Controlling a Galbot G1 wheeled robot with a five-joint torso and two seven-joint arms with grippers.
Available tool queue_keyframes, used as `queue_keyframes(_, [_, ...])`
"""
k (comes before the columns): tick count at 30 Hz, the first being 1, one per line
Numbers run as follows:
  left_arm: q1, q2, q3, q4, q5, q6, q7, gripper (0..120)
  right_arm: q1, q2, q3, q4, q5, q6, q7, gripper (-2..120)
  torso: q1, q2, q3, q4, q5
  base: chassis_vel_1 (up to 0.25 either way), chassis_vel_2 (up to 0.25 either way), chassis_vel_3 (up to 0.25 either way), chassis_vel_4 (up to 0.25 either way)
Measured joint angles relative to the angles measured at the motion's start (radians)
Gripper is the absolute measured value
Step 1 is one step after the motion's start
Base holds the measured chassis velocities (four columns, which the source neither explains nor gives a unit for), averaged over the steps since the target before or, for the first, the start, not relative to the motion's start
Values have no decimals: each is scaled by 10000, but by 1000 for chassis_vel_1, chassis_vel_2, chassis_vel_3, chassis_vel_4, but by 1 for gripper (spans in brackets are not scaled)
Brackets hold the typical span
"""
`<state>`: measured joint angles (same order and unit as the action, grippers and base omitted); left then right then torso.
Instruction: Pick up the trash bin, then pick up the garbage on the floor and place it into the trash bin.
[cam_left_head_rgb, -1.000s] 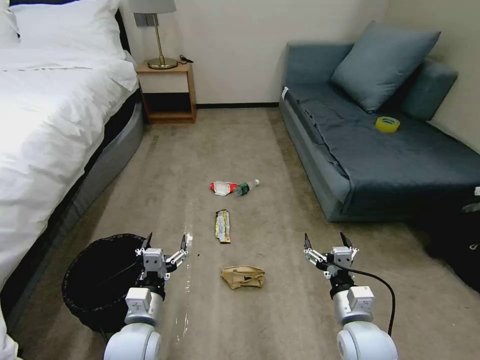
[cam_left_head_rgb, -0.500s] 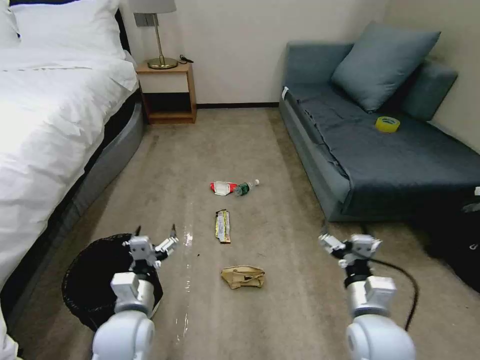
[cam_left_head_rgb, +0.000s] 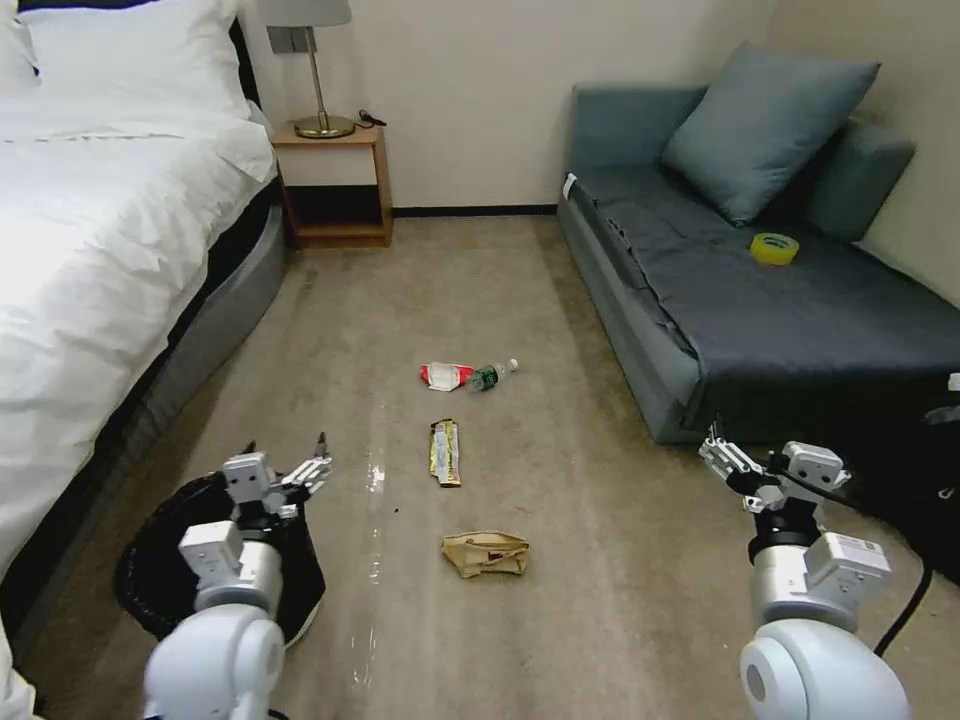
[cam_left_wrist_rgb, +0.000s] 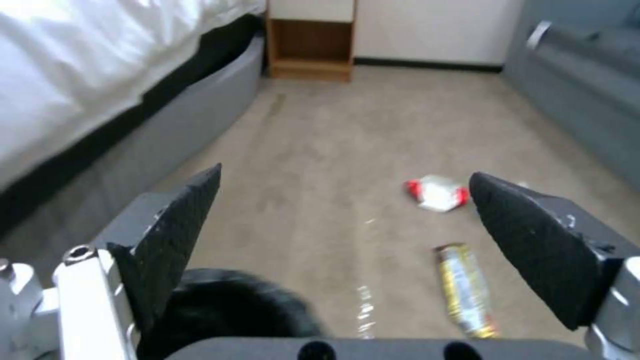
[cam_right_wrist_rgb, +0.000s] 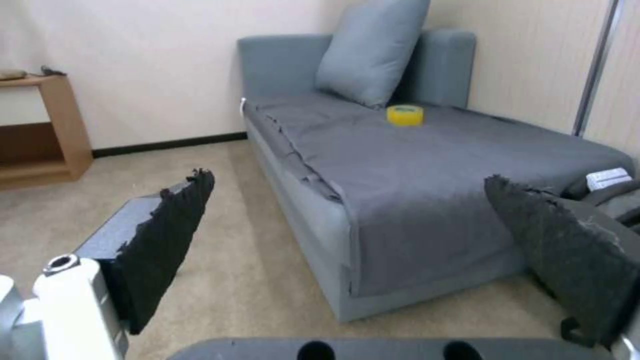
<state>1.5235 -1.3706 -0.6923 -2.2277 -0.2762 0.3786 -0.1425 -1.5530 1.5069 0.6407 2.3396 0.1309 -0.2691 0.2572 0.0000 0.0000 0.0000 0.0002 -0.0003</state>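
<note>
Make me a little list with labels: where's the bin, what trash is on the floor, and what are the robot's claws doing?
trash bin: on the carpet beside the bed, under the left arm
left claw: open, above the bin's far rim, empty
right claw: open, empty, near the sofa
garbage on floor: brown paper bag, gold wrapper, red-and-white packet, green bottle
in the bin: nothing visible

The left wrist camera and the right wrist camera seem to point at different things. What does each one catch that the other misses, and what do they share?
The left wrist view alone shows the white bed, the red-and-white packet, the gold-yellow snack wrapper and the black-lined trash bin under the open left gripper. The right wrist view alone shows the open right gripper, the sofa's cushion and a yellow tape roll. Both show carpet, the grey sofa and the wooden nightstand.
</note>
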Motion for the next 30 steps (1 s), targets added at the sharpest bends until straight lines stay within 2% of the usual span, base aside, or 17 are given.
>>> queue_keyframes(1, [125,513,-171,-125,-319,170,-229,100,38,-35,11,-33,31,1,18,100,0,0,0,0,5,0,0,0,0])
queue_keyframes(2, [170,691,-231,-172,-440,229,-299,100,73,-61,15,-56,55,2,26,100,0,0,0,0,6,0,0,0,0])
queue_keyframes(10, [214,831,-262,-196,-549,289,-338,100,265,-171,20,-134,151,12,38,100,0,0,1,-1,0,0,0,0,0])
queue_keyframes(12, [236,901,-382,-216,-676,456,-444,100,319,-192,16,-157,195,12,41,100,0,0,1,-2,1,0,0,0,0])
queue_keyframes(13, [280,1015,-674,-221,-908,808,-697,100,346,-209,14,-184,206,16,43,100,0,0,0,-3,1,0,0,0,0])
queue_keyframes(14, [280,1015,-674,-221,-908,808,-697,100,346,-209,14,-184,206,16,43,100,0,0,0,-3,1,0,0,0,0])
queue_keyframes(15, [308,1091,-868,-225,-1057,1041,-869,100,355,-217,10,-197,211,20,43,100,0,0,1,-3,1,0,0,0,0])
queue_keyframes(17, [417,1370,-1602,-244,-1628,1936,-1508,100,422,-224,-9,-242,224,26,48,100,0,0,0,-1,1,0,0,0,0])
queue_keyframes(18, [452,1456,-1826,-249,-1800,2206,-1704,100,447,-224,-16,-250,234,24,50,100,0,0,0,-1,1,0,0,0,0])
queue_keyframes(19, [452,1456,-1826,-249,-1800,2206,-1704,100,447,-224,-16,-250,234,24,50,100,0,0,0,-1,1,0,0,0,0])
queue_keyframes(21, [544,1681,-2420,-260,-2253,2932,-2236,100,483,-217,-47,-256,246,-6,52,100,0,0,0,0,3,0,0,0,0])
queue_keyframes(23, [857,1797,-2896,49,-2845,2925,-2313,100,496,-208,-84,-259,246,-44,55,100,0,0,0,-2,6,0,0,0,0])
queue_keyframes(24, [957,1819,-2963,126,-3038,2939,-2303,100,497,-202,-99,-261,245,-54,57,100,0,0,2,7,-4,0,0,0,0])
queue_keyframes(26, [996,1907,-3110,212,-3246,2967,-2319,100,499,-181,-126,-260,237,-59,53,100,-1,1,-1,0,-4,0,0,0,0])
queue_keyframes(27, [981,1970,-3180,319,-3310,3000,-2328,100,497,-167,-136,-264,229,-60,54,100,0,0,0,1,10,0,0,0,0])
queue_keyframes(30, [892,2099,-3218,528,-3576,3121,-2350,100,475,-153,-140,-264,203,-48,54,100,0,0,-1,-1,-4,0,0,0,0])
